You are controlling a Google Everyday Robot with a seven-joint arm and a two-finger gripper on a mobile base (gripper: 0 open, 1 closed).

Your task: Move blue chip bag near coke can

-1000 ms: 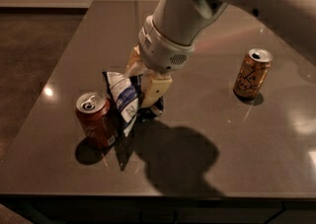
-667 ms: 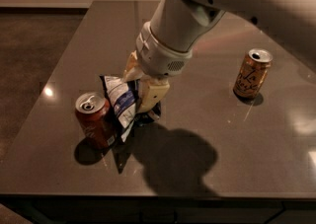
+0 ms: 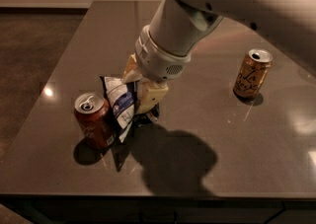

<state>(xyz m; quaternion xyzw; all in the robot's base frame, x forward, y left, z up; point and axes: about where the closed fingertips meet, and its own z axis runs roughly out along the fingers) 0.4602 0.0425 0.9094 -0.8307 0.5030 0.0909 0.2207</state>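
The blue chip bag, crinkled blue and white, stands upright at the front left of the dark table. It is right beside the coke can, a red-brown can with a silver top, and touches it or nearly so. My gripper comes down from the upper right and is opening at the right side of the bag. Its yellowish fingers sit against the bag, well above the tabletop. The arm hides the bag's right edge.
An orange-gold can with dark lettering stands at the right of the table. The table's left edge and front edge are close to the coke can. The arm's shadow lies on the table in front of the bag.
The gripper and the bag have shifted slightly left toward the coke can. Both cans have stayed put.
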